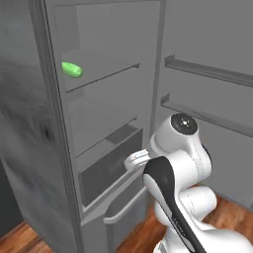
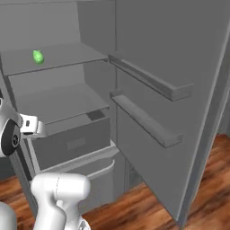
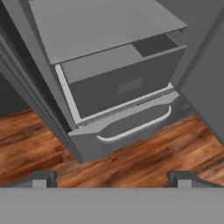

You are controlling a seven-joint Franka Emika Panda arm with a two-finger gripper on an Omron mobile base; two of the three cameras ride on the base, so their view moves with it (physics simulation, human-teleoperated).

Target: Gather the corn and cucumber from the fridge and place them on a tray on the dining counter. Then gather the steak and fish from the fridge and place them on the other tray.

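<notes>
Your gripper (image 3: 112, 178) hung with its jaws spread wide and nothing between them, low in front of the fridge (image 1: 106, 148), facing its drawer (image 3: 122, 83). The corn (image 1: 72, 69) lay on the fridge's upper shelf (image 2: 58, 56), near that shelf's left edge, well above your hand. I judged it light, stiff and glossy, likely to slip. You would have done best to pinch it across its thick middle, not the pointed ends.

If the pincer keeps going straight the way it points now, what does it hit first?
Most likely the fridge's drawer: the open pincer points down toward its front panel, with the lower pull handle just below that line. Nothing stands between; depth is hard to judge.
</notes>
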